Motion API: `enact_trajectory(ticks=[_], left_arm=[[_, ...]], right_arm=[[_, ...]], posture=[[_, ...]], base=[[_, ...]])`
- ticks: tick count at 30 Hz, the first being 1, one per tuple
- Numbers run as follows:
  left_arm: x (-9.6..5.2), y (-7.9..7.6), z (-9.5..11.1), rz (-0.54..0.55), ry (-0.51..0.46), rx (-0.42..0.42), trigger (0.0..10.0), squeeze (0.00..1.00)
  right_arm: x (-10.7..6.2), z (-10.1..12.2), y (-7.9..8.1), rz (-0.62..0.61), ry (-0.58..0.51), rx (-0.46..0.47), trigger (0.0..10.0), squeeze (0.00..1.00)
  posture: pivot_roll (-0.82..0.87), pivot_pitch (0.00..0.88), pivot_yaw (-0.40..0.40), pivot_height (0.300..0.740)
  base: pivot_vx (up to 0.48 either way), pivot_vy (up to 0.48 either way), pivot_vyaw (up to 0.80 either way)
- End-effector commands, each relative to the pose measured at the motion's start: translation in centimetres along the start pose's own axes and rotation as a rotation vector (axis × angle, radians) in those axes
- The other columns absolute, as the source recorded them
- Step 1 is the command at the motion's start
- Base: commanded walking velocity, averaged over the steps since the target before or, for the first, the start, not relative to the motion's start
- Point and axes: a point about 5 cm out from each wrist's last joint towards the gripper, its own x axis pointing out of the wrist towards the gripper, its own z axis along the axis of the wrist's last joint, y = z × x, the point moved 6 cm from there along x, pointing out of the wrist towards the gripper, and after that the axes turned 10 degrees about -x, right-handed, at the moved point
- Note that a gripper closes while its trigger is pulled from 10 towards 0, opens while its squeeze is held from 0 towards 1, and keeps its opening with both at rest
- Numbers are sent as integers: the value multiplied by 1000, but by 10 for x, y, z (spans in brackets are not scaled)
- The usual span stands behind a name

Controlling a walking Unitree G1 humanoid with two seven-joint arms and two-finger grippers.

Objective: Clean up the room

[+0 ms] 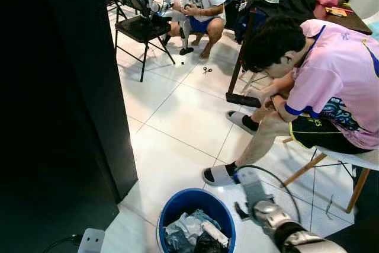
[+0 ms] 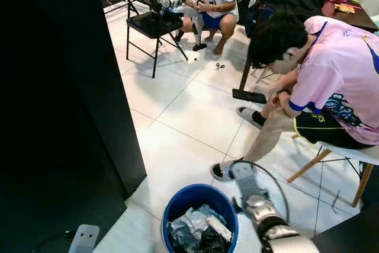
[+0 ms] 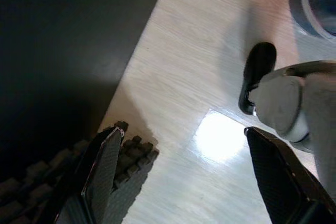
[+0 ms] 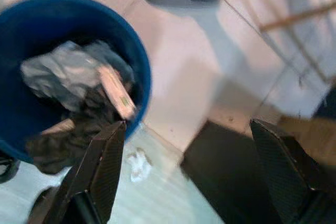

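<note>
Directly below the head camera stands the blue bin (image 1: 169,208), already holding crumpled paper and dark scraps; the right gripper (image 4: 184,182) hovers just beside its rim, fingers spread apart and empty. A small white scrap (image 4: 137,162) lies on the floor near the bin. Judging by this, a drop is done and fetching that scrap comes next, while the left gripper (image 3: 181,177) hangs idle, fingers apart.

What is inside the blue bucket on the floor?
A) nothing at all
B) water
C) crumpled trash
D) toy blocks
C, since the blue bucket holds crumpled trash: grey and dark scrunched pieces with a white strip on top. The right claw is open beside it, with the bucket and its trash showing past one finger.
</note>
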Motion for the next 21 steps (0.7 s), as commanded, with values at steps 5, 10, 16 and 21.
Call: enact_trajectory(ticks=[5, 10, 16, 21], left_arm=[[-2, -17, -10, -50, 44, 41, 10000, 0], [-3, -24, -12, -78, 54, 86, 10000, 0], [-3, -33, -12, -109, 56, 129, 10000, 0], [-3, -32, -12, -111, 58, 130, 10000, 0]], right_arm=[[-7, -72, 2, -5, 148, 128, 10000, 0], [-14, -108, 11, 3, 227, 179, 10000, 0], [-26, -149, 22, 9, 332, 222, 10000, 0], [-27, -151, 28, 18, 343, 198, 10000, 0]], posture=[[-103, 84, -65, 740], [-124, 68, -50, 740], [-136, 54, -43, 740], [-132, 49, -46, 740]], base=[[-480, 0, 0], [-480, 0, 0], [-480, 0, 0], [-480, 0, 0]])
